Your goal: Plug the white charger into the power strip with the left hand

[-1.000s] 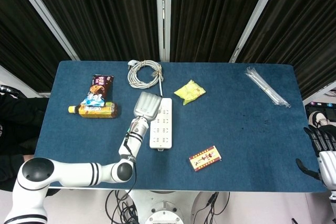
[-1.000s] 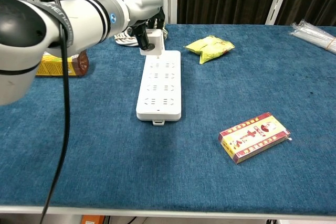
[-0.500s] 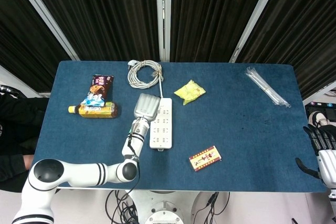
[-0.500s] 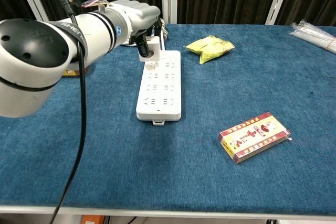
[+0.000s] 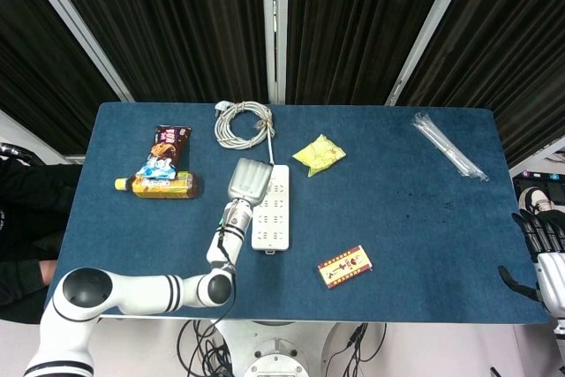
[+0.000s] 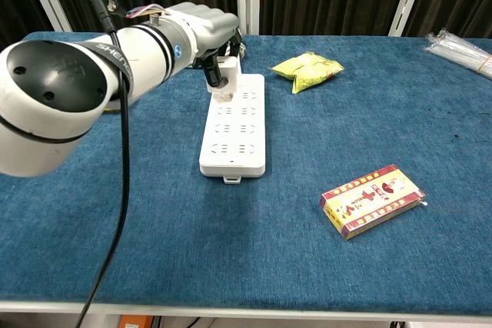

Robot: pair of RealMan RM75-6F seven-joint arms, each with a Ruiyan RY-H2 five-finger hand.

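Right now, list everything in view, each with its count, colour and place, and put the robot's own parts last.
table: one, blue cloth top, under everything.
power strip: one, white, centre-left of the table.
charger: one, white, at the strip's far end, in the left hand.
cable: one coil, white-grey, far edge behind the strip.
snack bag: one, yellow, right of the strip's far end.
small box: one, red and yellow, near right.
bottle: one, brown with yellow label, far left.
wrappers: brown and blue, behind the bottle; count unclear.
plastic sleeve: one, clear, far right corner.
left hand: silver, holds the charger over the strip.
right hand: dark fingers, off the table's right edge.
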